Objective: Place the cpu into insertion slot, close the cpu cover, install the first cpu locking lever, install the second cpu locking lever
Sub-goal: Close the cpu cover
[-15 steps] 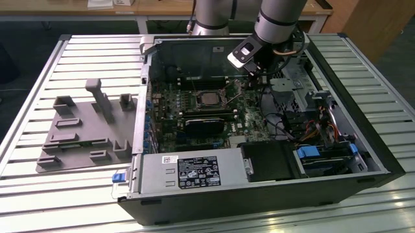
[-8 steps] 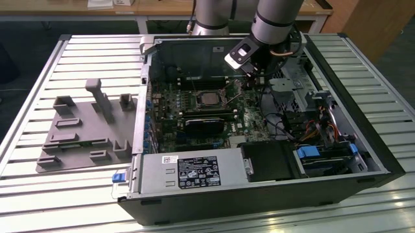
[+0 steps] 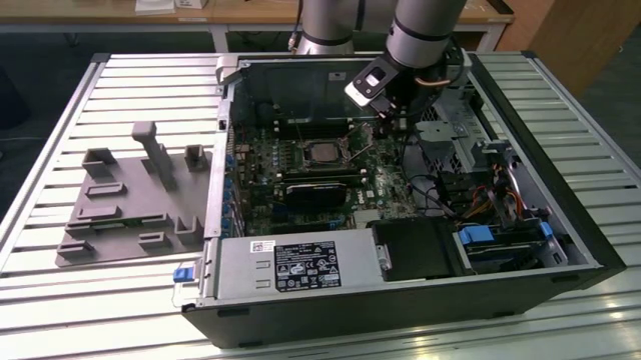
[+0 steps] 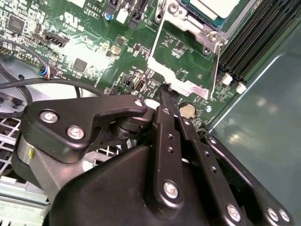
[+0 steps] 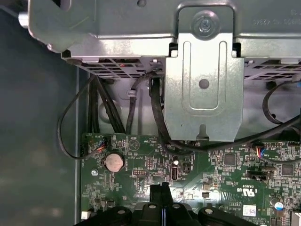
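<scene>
The cpu (image 4: 214, 7), with its pale silver top, lies in the insertion slot (image 3: 323, 152) on the green board inside the open computer case. The cpu cover (image 4: 188, 87), a thin silvery frame, is swung open beside the slot, and green board shows through its window. My gripper (image 4: 167, 94) is shut, its black fingertips together at the cover's free outer edge. In the first wrist view the gripper (image 5: 161, 188) points down at the board near a coin battery (image 5: 114, 162). In the exterior view the gripper (image 3: 392, 124) hangs just to the exterior view's right of the slot.
Long black memory slots (image 4: 254, 42) run beside the slot. Black cables (image 5: 155, 108) and a metal bracket (image 5: 203, 84) stand close ahead of the fingertips. A power supply (image 3: 290, 262) fills the case's near side. A grey fixture tray (image 3: 130, 202) lies outside on the slatted table.
</scene>
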Available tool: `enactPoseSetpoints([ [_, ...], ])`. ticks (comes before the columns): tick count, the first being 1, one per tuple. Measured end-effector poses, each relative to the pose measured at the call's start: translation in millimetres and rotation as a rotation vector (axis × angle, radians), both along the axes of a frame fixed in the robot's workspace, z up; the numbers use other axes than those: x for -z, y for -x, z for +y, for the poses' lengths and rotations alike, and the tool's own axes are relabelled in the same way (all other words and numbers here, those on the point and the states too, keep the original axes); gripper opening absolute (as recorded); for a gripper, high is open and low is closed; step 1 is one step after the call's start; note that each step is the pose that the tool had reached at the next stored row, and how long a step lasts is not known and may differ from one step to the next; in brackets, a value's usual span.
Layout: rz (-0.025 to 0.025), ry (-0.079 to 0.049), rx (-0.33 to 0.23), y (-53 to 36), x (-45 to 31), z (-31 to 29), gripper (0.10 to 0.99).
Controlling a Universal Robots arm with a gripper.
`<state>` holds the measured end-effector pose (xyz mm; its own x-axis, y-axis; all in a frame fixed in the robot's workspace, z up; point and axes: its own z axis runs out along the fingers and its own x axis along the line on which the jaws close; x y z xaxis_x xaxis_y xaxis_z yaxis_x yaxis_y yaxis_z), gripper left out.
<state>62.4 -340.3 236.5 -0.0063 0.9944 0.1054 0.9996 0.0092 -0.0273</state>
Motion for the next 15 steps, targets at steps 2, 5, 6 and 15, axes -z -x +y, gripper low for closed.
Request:
enactPoseSetpoints([
  [2, 0.0, 0.0, 0.0, 2.4, 0.0, 0.0, 0.102],
  [5, -0.0009, 0.0, 0.0, 7.4, 0.0, 0.0, 0.102],
  [6, -0.0018, 0.0, 0.0, 9.1, 0.0, 0.0, 0.102],
  [15, -0.0117, 0.0, 0.0, 22.5, 0.0, 0.1, 0.102],
])
